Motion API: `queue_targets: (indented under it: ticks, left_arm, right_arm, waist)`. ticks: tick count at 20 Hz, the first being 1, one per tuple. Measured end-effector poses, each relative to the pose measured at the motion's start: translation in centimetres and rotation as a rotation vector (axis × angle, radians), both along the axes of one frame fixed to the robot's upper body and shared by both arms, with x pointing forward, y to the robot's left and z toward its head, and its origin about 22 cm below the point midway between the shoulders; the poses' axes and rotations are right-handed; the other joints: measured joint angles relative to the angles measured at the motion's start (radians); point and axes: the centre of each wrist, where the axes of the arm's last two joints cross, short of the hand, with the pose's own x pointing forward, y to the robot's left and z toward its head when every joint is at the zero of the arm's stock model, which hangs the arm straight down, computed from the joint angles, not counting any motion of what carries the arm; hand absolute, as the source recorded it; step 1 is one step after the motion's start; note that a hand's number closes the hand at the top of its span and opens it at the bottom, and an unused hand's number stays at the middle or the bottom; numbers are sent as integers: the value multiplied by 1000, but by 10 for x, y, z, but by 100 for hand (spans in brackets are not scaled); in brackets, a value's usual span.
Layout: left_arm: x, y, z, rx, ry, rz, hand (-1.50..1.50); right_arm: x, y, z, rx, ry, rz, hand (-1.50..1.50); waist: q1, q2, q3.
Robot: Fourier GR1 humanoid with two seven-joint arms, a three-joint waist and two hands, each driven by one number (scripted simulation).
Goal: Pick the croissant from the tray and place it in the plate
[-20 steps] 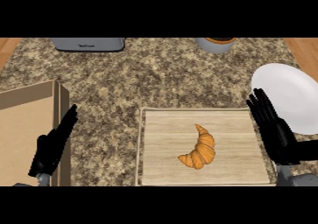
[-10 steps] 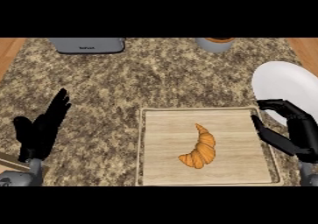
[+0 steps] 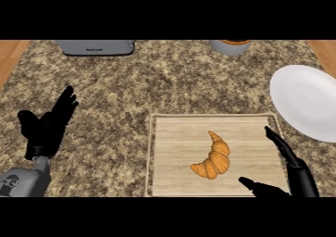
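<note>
A speckled brown and beige stone tabletop (image 3: 163,83) fills the view from above. A square, pale wooden tray (image 3: 177,139) with a low rim sits near the lower middle. On the tray lies a golden-brown croissant (image 3: 213,157), curved, with one pointed tip toward the far side and its thicker end toward the near side. It rests near the tray's middle, and nothing touches it.

To the upper right of the tray, close to its far right corner but apart from it, sits a round white plate (image 3: 310,102), partly cut off by the right edge of the view.

The robot's right hand (image 3: 293,173) is black and shows at the tray's near right corner. Its fingers are spread wide and straight, with a long finger pointing away along the tray's right edge and the thumb reaching left over the tray's near edge. It holds nothing and is near the croissant, to its right, without touching.

The left hand (image 3: 47,127), also black, is well to the left of the tray over the tabletop, fingers straight and open, pointing away.

At the far edge stand a grey appliance (image 3: 96,47) and, further right, a grey cup (image 3: 230,46) with a brown top.
</note>
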Motion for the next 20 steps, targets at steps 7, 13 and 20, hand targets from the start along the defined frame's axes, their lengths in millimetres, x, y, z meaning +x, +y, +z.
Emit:
queue_targets:
  ticks: [7,13,20]
  left_arm:
    - [4,2,1,4,8,3,0]
    - [8,2,2,2,4,-1,0]
    - [7,-5,-3,-4,7,-3,0]
  right_arm:
    - [-8,5,31,-171,89,33,-150]
    - [-2,24,55,-264,204,82,-150]
    - [11,44,67,-414,338,107,-150]
  waist:
    - [5,0,0]
    - [8,0,0]
    - [12,1,0]
